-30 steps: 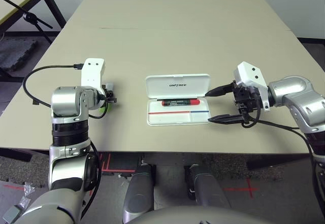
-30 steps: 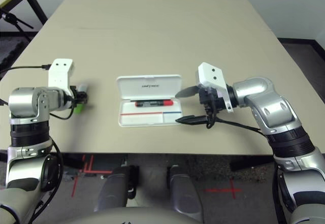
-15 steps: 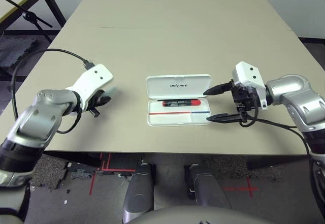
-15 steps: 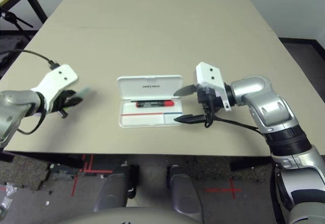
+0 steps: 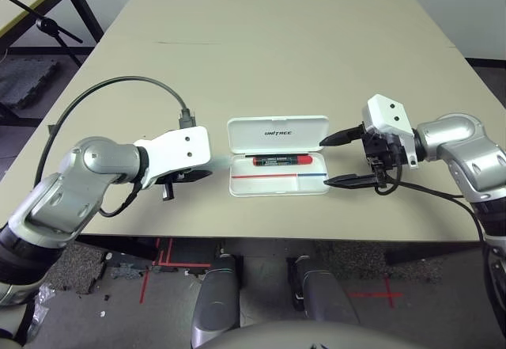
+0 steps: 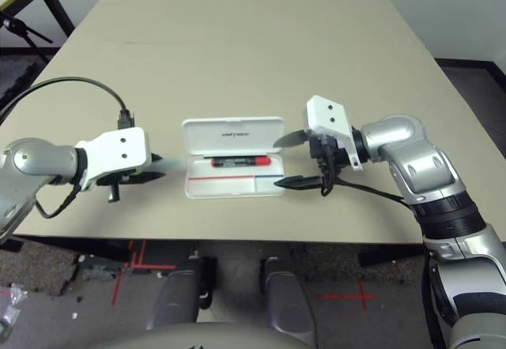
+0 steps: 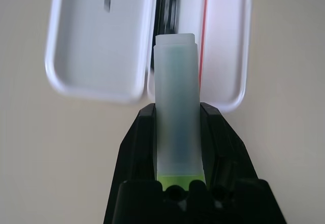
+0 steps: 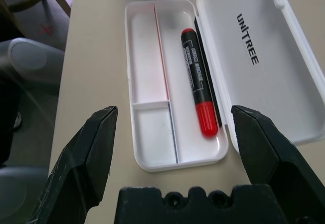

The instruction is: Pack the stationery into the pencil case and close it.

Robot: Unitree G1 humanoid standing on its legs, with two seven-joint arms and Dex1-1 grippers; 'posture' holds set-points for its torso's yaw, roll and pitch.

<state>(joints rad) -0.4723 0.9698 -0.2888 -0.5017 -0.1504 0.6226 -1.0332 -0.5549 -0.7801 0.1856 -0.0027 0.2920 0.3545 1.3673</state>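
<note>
Currently the left fingers (image 7: pixel 144 137) are gripping the green-and-white stick (image 7: pixel 177 87), its long axis pointing roughly toward three o'clock as seen from the robot. The pencil case (image 5: pixel 232 184) is lying just beyond its tip that way, but the right arm is serving as the nearer one. The lid (image 5: pixel 277 134) is standing open at twelve; the red marker (image 8: pixel 197 74) is filling the far trough, presumably leaving the near one for the stick. The right fingers (image 8: pixel 94 142) are spreading wide at three o'clock, possibly crowding that end above the bench (image 5: pixel 277 56).
</note>
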